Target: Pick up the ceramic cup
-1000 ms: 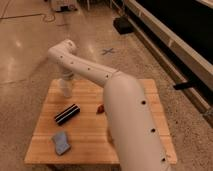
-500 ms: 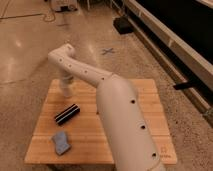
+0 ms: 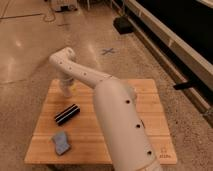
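No white ceramic cup shows in the camera view; it is hidden or out of view. My white arm (image 3: 120, 120) rises from the bottom edge and reaches across the wooden table (image 3: 150, 100) to its far left part. The gripper (image 3: 66, 91) hangs down from the wrist there, well above the table top, beside a small yellowish spot (image 3: 74, 86). It stands behind and a little left of a black box.
A black box with a pale stripe (image 3: 67, 114) lies on the left half of the table. A blue-grey packet (image 3: 61, 143) lies near the front left corner. A dark bench (image 3: 175, 45) runs along the right. A black object (image 3: 122, 25) sits on the floor behind.
My arm has swung a little leftward over the table and now covers the small red thing that showed beside it one second ago. The box and packet have not moved.
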`<state>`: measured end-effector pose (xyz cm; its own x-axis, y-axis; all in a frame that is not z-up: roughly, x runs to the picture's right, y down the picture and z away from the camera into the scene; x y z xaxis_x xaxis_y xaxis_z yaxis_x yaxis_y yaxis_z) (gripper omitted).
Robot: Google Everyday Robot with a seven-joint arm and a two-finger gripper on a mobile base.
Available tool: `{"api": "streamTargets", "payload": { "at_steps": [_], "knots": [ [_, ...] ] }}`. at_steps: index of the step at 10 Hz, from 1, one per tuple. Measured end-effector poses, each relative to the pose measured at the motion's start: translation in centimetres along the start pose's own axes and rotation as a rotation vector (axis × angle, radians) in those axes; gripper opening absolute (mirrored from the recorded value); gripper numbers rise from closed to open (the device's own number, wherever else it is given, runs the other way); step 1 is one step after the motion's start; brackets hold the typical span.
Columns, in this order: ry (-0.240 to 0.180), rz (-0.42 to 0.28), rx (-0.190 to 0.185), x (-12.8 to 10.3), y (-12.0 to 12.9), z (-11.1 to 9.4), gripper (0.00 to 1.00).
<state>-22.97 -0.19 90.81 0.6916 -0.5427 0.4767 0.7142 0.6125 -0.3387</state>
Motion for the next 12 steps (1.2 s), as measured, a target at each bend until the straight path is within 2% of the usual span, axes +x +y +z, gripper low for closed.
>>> {"api": "streamTargets", "payload": {
  "at_steps": [2,4,5,7,9,10,12],
  "knots": [
    [0.005,-0.008,-0.01,0.0,0.5,1.1,0.33],
    [0.013,-0.012,-0.013,0.0,1.0,1.7,0.14],
    [0.007,-0.014,0.001,0.0,1.2,1.9,0.03],
    [0.005,-0.014,0.015,0.7,2.0,0.5,0.0],
    [0.005,-0.024,0.034,1.2,2.7,-3.4,0.0],
    [0.009,-0.03,0.047,1.1,2.8,-4.9,0.0],
    [0.025,-0.035,0.065,2.3,4.4,-7.8,0.0]
  ]
}}
